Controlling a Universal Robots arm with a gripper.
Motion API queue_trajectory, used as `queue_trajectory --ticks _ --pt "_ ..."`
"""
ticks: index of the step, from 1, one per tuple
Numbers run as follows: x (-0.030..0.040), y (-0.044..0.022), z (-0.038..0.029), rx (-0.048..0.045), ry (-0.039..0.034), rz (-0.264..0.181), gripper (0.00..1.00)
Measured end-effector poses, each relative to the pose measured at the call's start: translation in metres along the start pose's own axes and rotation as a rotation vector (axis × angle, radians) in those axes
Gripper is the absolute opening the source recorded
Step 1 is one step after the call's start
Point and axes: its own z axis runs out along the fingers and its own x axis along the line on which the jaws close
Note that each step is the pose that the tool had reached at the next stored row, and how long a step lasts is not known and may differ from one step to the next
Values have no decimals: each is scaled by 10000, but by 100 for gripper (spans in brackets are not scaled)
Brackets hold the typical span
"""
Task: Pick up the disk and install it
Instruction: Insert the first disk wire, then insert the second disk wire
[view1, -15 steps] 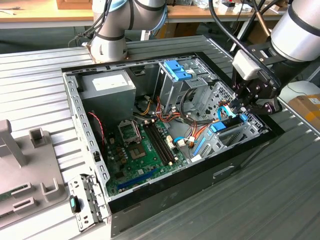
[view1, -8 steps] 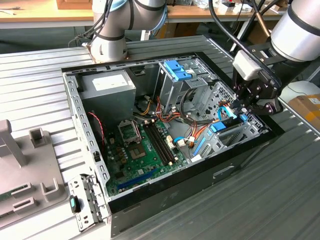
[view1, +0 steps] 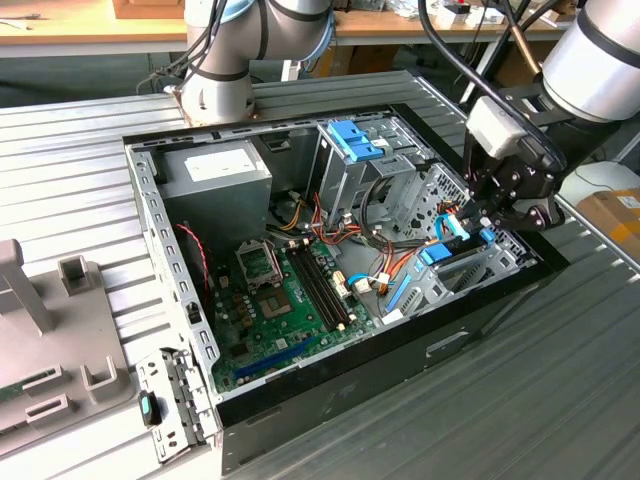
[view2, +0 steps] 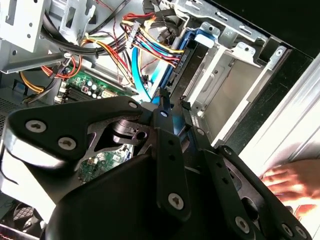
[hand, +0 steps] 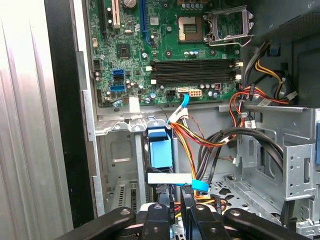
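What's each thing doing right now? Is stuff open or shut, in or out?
Case, open with its side off, lying flat.
Disk, standing on edge in the bay slot.
Gripper, right over the disk's end.

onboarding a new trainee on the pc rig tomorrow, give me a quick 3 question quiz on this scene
1. True or false: the computer case has its side panel on, hiding the motherboard.
2. Pick one. The gripper is nearest to: A) the power-supply box, B) the drive bay at the exterior view's right, C) the processor socket.
3. Short answer: in the first wrist view, what colour is the bracket on the disk just beyond the gripper?

Key: 1 false, the case lies open. 2 B. 3 light blue.
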Motion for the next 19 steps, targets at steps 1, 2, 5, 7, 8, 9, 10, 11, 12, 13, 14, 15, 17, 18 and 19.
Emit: queue_trajectory --ticks 1,2,5,7,8,9,10,11,12,13,14,15,17,18,19 --pt "0 -1 0 -7 0 0 24" --pt "0 -1 0 -13 1 0 24" --pt "0 -1 0 -32 3 2 24" --pt "0 -1 0 -52 5 4 24" --pt "0 -1 0 -58 5 4 24" --pt "0 -1 1 -64 6 5 24" --pt "0 -1 0 -70 6 6 24" --pt "0 -1 0 -80 7 7 24" --pt "0 -1 0 -90 8 8 24" --pt "0 -1 0 -104 11 9 24" --pt "0 -1 1 -111 10 10 24" --pt "0 -1 1 -117 11 11 24" --pt "0 -1 0 -127 12 12 24" --pt "0 -1 0 -159 15 15 24" --pt "0 -1 1 -210 21 21 24"
